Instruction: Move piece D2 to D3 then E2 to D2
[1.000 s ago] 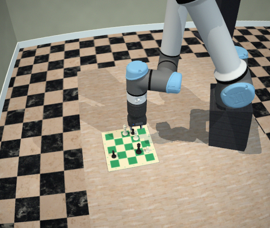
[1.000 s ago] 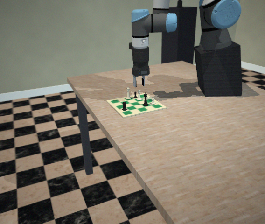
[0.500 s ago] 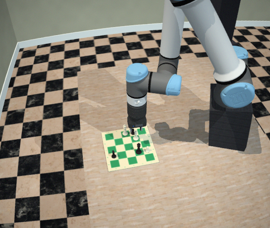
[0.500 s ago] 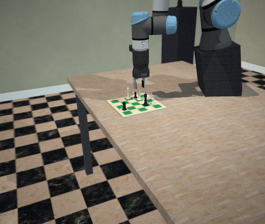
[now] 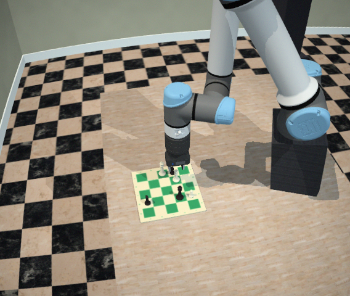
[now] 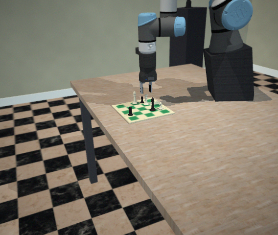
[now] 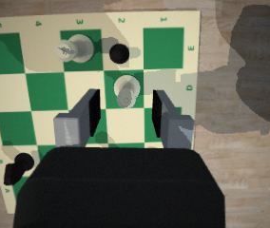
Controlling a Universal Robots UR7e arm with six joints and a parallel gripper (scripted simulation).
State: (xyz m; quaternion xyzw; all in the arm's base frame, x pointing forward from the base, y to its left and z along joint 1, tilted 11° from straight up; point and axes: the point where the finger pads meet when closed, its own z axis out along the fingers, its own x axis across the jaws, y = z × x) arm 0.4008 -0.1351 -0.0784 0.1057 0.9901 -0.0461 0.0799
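The board [image 5: 148,220] [image 6: 130,122] [image 7: 194,133] lies flat. A white piece [image 5: 176,177] [image 6: 146,101] [image 7: 126,87] stands upright on D2. A small black piece, seemingly a pawn [image 5: 171,171] [image 6: 142,100] [image 7: 119,53], stands on E2. D3 [image 7: 85,97] shows no piece, though a finger covers part of it in the wrist view. My gripper [image 5: 176,170] [image 6: 145,91] [image 7: 126,104] is open and empty, pointing down. Its fingertips hang above the pieces around D2 and E2, with the white piece showing between and slightly beyond them in the wrist view.
A tall white piece [image 5: 161,170] [image 6: 134,99] [image 7: 82,48] stands on E3, close beside the E2 piece. A tall black piece [image 5: 179,193] [image 6: 152,105] stands on B2, a small white piece [image 5: 191,194] [image 6: 160,106] on B1, and a black piece [image 5: 147,201] [image 6: 130,111] [image 7: 23,161] on B5.
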